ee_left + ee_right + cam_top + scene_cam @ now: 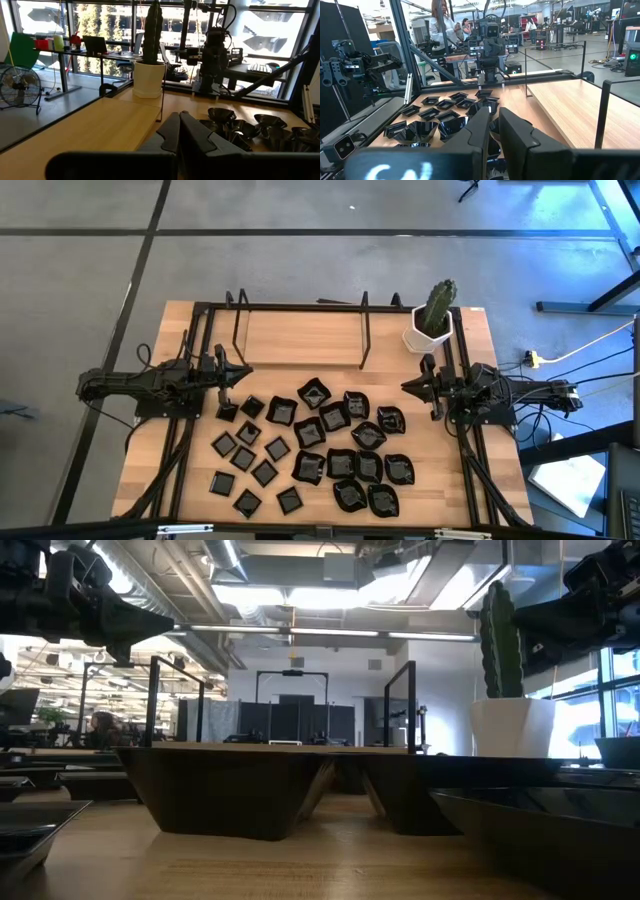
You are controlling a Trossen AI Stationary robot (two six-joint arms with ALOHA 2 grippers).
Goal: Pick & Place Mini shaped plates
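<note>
Glossy black mini shaped plates (320, 450), small flat squares, larger raised-rim squares and wavy-edged rounded ones, lie spread over the near half of the pale wooden worktop (300, 335), and we see none of them lifted. The flat little squares sit toward the left edge, the deeper wavy dishes toward the right edge, many of those touching one another. We find the left gripper (243, 370) raised above the worktop by the left edge, its fingers pressed fully together and holding nothing, with the nearest small square just beside it toward the near edge. The right gripper (408, 386) hangs by the right edge facing the left one; its fingers stand slightly apart with nothing between them, close to the wavy dishes. In the far right corner stands a white faceted pot with a green cactus (434, 315). A black wire frame (300, 330) rises over the bare far half of the worktop.
</note>
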